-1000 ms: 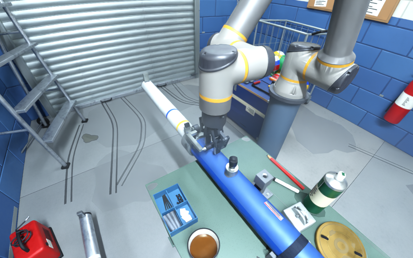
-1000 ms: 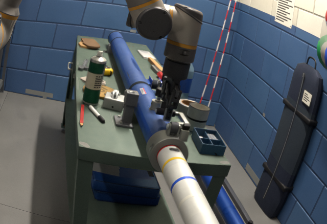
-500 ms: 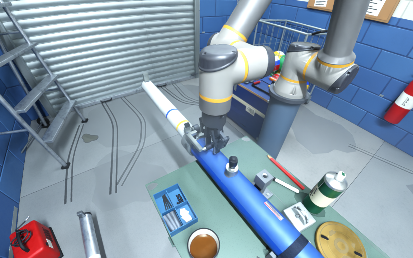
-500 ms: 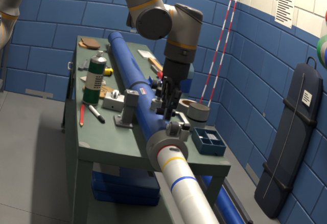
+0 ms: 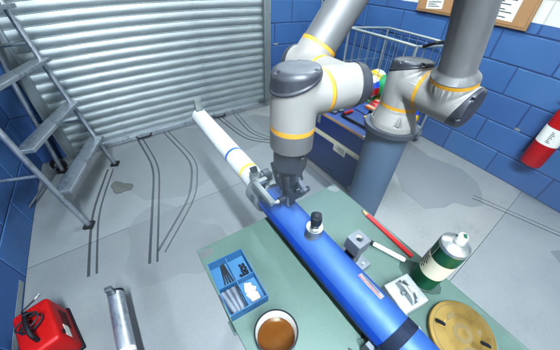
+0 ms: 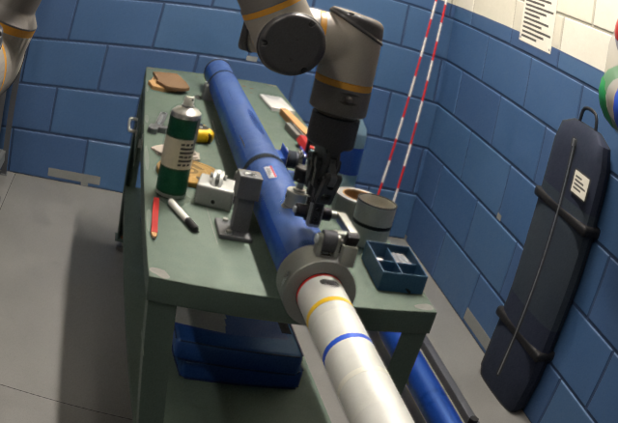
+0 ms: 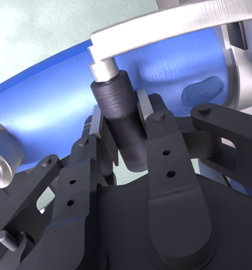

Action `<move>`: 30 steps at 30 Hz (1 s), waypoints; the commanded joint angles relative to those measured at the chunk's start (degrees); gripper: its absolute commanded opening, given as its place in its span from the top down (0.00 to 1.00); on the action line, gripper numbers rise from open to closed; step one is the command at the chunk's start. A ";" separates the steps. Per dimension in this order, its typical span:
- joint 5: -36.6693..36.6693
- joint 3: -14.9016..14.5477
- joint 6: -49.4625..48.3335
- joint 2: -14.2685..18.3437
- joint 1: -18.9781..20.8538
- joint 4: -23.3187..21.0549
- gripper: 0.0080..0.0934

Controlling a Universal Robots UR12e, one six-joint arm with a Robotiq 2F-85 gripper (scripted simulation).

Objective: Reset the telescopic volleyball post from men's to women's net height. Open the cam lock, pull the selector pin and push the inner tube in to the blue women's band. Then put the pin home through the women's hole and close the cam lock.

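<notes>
The cam lock lever (image 7: 167, 22), a silver bar ending in a dark rubber grip (image 7: 121, 121), lies folded along the blue outer tube (image 5: 338, 270) by the grey collar (image 6: 315, 279), and that grip sits clamped in my gripper (image 7: 121, 118). The white inner tube (image 5: 225, 146) sticks out past the collar with a yellow band (image 6: 324, 303) near the collar and a blue band (image 6: 344, 341) further out. The selector pin (image 5: 315, 220) with its black knob stands in the outer tube behind my gripper (image 5: 288, 196).
A blue parts tray (image 5: 237, 283) lies on the green bench beside the tube. A spray can (image 5: 441, 261), red pencil (image 5: 386, 233), marker, grey block (image 5: 357, 243) and yellow disc (image 5: 460, 326) lie on the other side. A metal stair stands by the shutter.
</notes>
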 commanded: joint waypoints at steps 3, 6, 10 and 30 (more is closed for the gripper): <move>0.00 -0.03 0.00 -0.01 0.00 -0.03 0.91; 0.00 -0.03 0.00 -0.01 0.00 -0.03 0.98; 0.00 -0.03 0.00 -0.01 0.00 -0.03 1.00; 0.00 -0.10 0.00 -0.26 0.00 0.28 1.00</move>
